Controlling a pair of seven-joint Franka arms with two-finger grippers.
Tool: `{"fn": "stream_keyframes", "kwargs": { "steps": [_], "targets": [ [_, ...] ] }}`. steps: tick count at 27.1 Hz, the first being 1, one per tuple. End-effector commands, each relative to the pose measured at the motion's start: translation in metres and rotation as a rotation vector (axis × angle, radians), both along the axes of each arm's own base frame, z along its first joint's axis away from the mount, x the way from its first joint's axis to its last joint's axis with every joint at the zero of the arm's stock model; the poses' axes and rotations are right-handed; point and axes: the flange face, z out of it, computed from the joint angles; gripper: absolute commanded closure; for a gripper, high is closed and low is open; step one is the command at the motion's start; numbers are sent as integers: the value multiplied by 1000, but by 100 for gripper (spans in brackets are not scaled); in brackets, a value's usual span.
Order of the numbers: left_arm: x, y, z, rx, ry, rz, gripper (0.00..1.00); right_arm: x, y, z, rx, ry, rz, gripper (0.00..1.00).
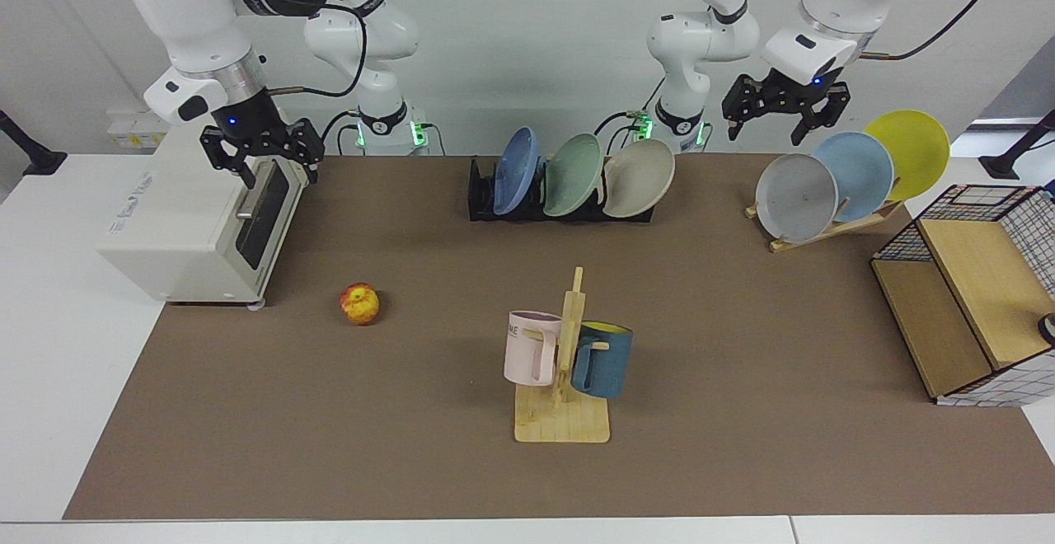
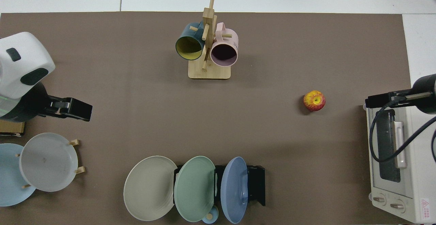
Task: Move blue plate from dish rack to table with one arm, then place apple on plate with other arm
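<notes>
Brown table (image 1: pixel 742 445), nothing moved off the dish rack (image 1: pixel 482 198) yet. Blue plate (image 1: pixel 515 171) upright in its end slot, beside green plate (image 1: pixel 573 175). Apple (image 1: pixel 360 303) on the mat near toaster oven (image 1: pixel 189 231). Right gripper (image 1: pixel 262 163) above oven, fingers spread. Left gripper (image 1: pixel 783 119) above wooden plate stand (image 1: pixel 832 227), fingers spread.

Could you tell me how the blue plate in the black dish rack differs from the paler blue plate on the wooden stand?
The blue plate is a deeper periwinkle; the paler blue plate is sky blue. The first stands in the black dish rack at the end nearest the apple; the second leans on the wooden stand, between a grey plate and a yellow plate. Both are round, stand on edge and are untouched.
</notes>
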Motion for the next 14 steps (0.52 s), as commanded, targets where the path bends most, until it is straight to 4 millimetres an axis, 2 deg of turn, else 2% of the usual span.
{"fn": "stream_keyframes", "kwargs": {
  "steps": [1, 14],
  "targets": [
    [-6, 3, 2, 12, 1, -11, 0, -4, 2, 2, 16, 2, -13, 0],
    [-5, 4, 5, 15, -7, 6, 0, -5, 2, 1, 13, 10, -13, 0]
  ]
}}
